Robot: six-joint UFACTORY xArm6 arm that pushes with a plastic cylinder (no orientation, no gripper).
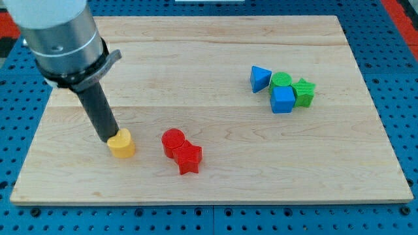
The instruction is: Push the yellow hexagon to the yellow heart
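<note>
Yellow block (pixel 121 144): one only in view, lower left of the frame, on the table (pixel 209 46). Shape rounded on top; a heart. A second yellow piece did not show, possibly hidden behind the arm.

My tip (pixel 106 138): touched the yellow block on its upper-left side. Claw: none fitted, a plain rod, so nothing to open or close.

Red cylinder (pixel 172 140) and red star (pixel 189 158): touching pair, near, right of the yellow block.

Blue triangle (pixel 260 78), green cylinder (pixel 281 81), blue cube (pixel 283 100), green star (pixel 304 92): tight cluster, upper right, well apart.

Handling note: the hexagon needed locating first. A push from this contact would likely send the block down-right toward the red pair; contact was best kept centred, the stroke slow.
</note>
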